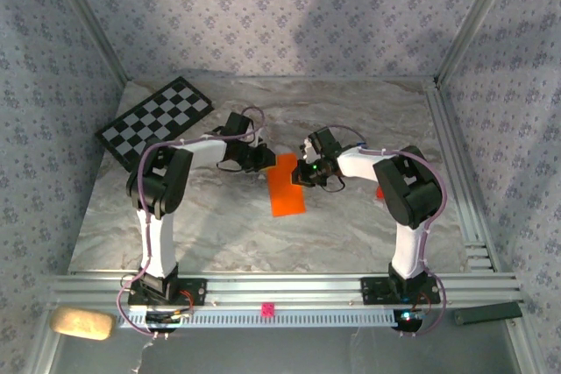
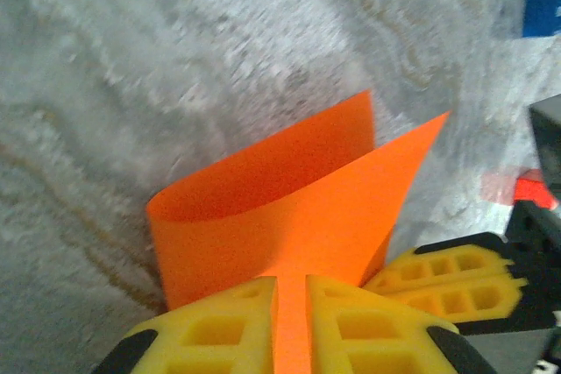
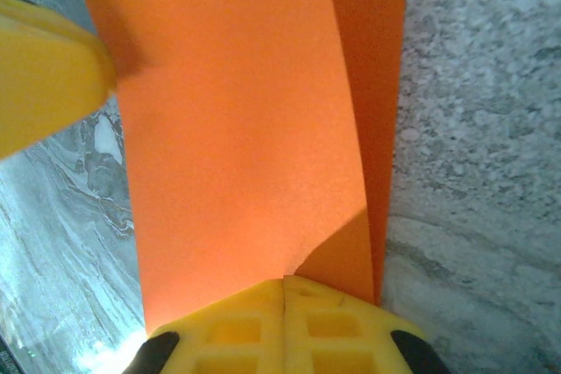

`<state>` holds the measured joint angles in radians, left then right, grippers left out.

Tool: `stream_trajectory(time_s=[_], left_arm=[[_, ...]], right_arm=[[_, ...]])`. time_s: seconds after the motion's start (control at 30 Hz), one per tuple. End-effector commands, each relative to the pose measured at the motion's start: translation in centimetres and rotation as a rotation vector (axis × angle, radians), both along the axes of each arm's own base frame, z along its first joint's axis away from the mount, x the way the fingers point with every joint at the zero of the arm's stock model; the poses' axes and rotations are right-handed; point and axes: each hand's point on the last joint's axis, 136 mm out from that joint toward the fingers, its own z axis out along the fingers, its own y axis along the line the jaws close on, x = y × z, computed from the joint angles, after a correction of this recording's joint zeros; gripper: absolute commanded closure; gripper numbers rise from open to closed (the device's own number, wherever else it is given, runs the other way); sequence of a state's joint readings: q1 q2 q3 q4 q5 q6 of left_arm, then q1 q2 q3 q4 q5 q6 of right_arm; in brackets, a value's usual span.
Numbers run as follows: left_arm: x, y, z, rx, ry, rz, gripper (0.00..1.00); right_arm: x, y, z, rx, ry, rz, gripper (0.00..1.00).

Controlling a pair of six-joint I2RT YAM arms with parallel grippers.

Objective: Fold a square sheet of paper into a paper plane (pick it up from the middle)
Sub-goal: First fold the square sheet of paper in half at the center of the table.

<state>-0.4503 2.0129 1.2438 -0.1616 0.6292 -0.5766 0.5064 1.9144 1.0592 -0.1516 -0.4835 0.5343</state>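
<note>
I read the left gripper (image 2: 291, 295) part open at the paper (image 2: 289, 190). The right gripper (image 3: 285, 291) pinches it; it curls double.

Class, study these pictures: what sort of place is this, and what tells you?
Probably a lab robot test booth: a marble-look table walled by patterned panels, a left arm and right arm bolted to an aluminium rail, and a checkerboard at the back.

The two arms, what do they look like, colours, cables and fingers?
Both the left arm and right arm have white links, bulky black joint housings and looping lavender cables. The left fingers and right fingers are yellow with a moulded grid of square recesses, on black mounts.
</note>
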Motion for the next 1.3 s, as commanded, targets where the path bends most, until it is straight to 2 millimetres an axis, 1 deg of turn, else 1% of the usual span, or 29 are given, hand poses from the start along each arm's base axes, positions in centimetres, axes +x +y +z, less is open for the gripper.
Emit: stream_trajectory(time_s=[0.0,0.17,0.33,0.43,0.53,0.87,1.03,1.13,1.2,1.27], left_arm=[[0.4,-0.5,0.5,-0.035,0.017,-0.02,0.84],[1.1,0.7,-2.0,0.009,0.051,0.019,0.84],[1.8,1.8,-4.0,0.043,0.06,0.035,0.84],[2.5,2.5,-4.3,0.064,0.059,0.062,0.85],[3.4,3.1,-4.2,0.065,0.059,0.108,0.85],[6.2,4.9,-4.1,0.148,0.054,0.254,0.87],[6.9,5.1,-4.2,0.149,0.082,0.284,0.87],[7.1,4.9,-3.1,0.131,0.064,0.279,0.87],[7.4,4.9,-1.8,0.128,0.038,0.283,0.86],[7.5,4.8,0.0,0.112,0.005,0.28,0.85]], right_arm=[[-4.6,-5.8,-7.7,-0.309,0.195,-0.051,1.0],[-4.7,-5.9,-7.7,-0.313,0.196,-0.051,1.0],[-4.9,-6.1,-7.8,-0.321,0.198,-0.051,1.0],[-5.0,-6.3,-7.9,-0.337,0.198,-0.045,1.0],[-5.2,-6.5,-8.1,-0.348,0.2,-0.042,1.0],[-5.3,-6.6,-8.1,-0.351,0.199,-0.044,1.0],[-5.2,-6.8,-7.9,-0.353,0.195,-0.046,1.0],[-5.2,-6.8,-7.9,-0.351,0.194,-0.048,1.0],[-5.2,-6.7,-7.9,-0.349,0.195,-0.048,1.0],[-5.1,-6.7,-7.8,-0.348,0.192,-0.047,1.0]])
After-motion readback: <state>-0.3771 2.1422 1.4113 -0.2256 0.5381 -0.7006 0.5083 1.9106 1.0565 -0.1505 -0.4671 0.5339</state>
